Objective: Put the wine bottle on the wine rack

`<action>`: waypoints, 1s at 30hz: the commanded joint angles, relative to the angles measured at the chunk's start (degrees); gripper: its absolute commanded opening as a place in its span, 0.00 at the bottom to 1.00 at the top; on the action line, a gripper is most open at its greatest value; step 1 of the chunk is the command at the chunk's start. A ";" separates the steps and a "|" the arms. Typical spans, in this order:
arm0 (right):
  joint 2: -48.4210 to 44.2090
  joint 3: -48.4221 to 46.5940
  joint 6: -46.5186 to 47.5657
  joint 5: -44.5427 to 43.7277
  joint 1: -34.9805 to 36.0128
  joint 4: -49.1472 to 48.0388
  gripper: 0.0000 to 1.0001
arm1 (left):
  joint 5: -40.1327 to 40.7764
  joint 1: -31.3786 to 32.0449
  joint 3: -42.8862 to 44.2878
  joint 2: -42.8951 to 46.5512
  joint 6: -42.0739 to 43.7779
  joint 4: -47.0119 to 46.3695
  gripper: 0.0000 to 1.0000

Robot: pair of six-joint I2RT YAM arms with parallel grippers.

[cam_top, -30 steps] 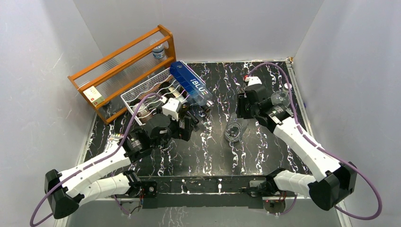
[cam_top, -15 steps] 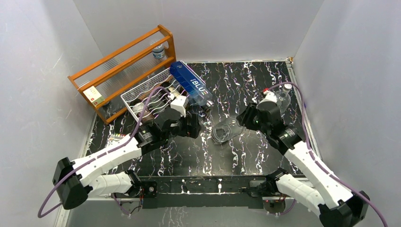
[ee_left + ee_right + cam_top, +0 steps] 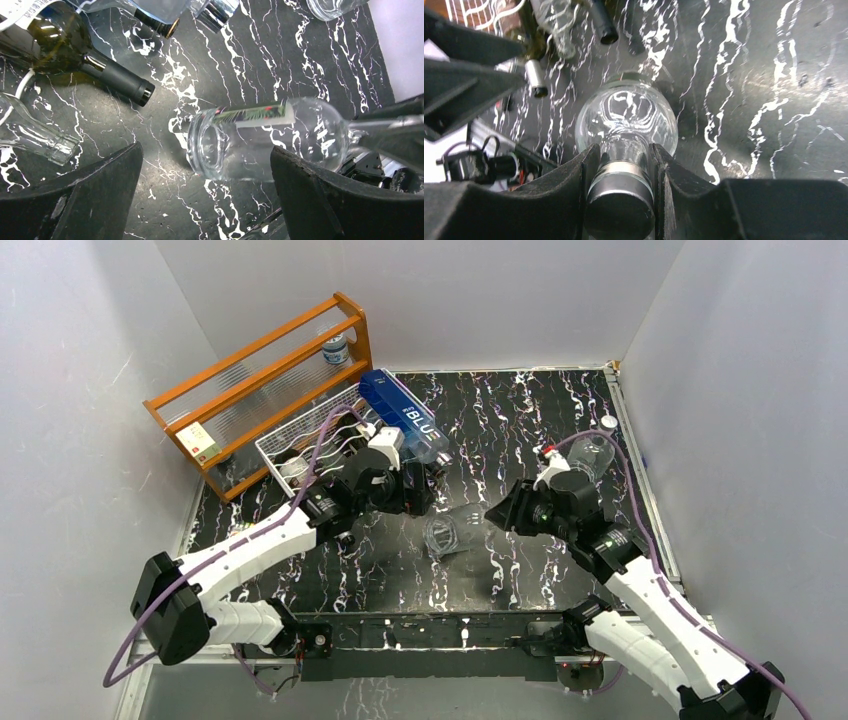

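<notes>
The wine bottle (image 3: 445,532) is clear glass with a dark cap and hangs level over the middle of the table. My right gripper (image 3: 497,516) is shut on its neck just below the cap (image 3: 620,200), fingers on both sides. In the left wrist view the wine bottle (image 3: 260,137) lies side-on, its base pointing left, just beyond my open left gripper (image 3: 205,200), which holds nothing. My left gripper (image 3: 425,488) hovers just left of and behind the bottle's base. The white wire wine rack (image 3: 283,438) stands at the back left with bottles in it.
A blue bottle (image 3: 405,418) lies on the rack's right end. A dark green bottle (image 3: 65,45) and a clear bottle neck (image 3: 35,137) stick out of the rack. An orange wooden shelf (image 3: 255,380) stands behind it. Another clear bottle (image 3: 592,452) stands at the back right.
My right arm has carried the clear bottle toward the front of the table. My left gripper has swung right and back, ending beside the bottle's base, still open.
</notes>
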State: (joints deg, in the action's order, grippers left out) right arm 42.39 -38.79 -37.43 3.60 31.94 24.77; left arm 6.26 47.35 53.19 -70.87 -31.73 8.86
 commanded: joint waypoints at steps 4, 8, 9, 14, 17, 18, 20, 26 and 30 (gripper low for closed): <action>3.28 1.16 6.66 12.97 3.32 5.99 0.03 | -2.97 -4.63 3.08 -0.57 -0.53 0.45 0.98; 4.36 2.52 7.42 14.54 5.92 3.86 0.03 | -2.52 -5.92 2.68 0.13 -0.28 1.72 0.98; 4.56 3.00 7.26 14.10 7.13 3.19 0.03 | -2.25 -6.00 2.61 0.31 -0.26 2.13 0.98; 6.20 2.14 8.98 11.81 11.21 3.20 0.03 | -1.00 -6.52 1.92 1.81 0.27 3.91 0.98; 8.39 1.53 10.07 12.82 13.45 3.58 0.03 | -1.21 -6.71 1.74 2.00 0.64 4.50 0.98; 9.15 1.45 10.17 12.43 14.49 3.93 0.03 | -1.32 -6.82 1.69 1.92 0.81 4.72 0.98; 10.98 1.34 10.43 10.82 16.74 4.42 0.03 | -1.41 -6.96 1.51 1.75 0.87 5.05 0.98; 16.81 0.93 9.39 7.73 19.21 4.72 0.04 | -3.22 -7.65 -0.12 1.36 0.80 5.34 0.98; 20.08 0.63 10.96 9.25 19.71 4.17 0.05 | -5.37 -8.38 -0.92 0.33 0.85 4.87 0.98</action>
State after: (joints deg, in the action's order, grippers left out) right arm 59.88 -36.75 -27.57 15.03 51.53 26.81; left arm 3.70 39.83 53.10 -70.94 -31.29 13.34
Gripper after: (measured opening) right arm 0.472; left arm 0.981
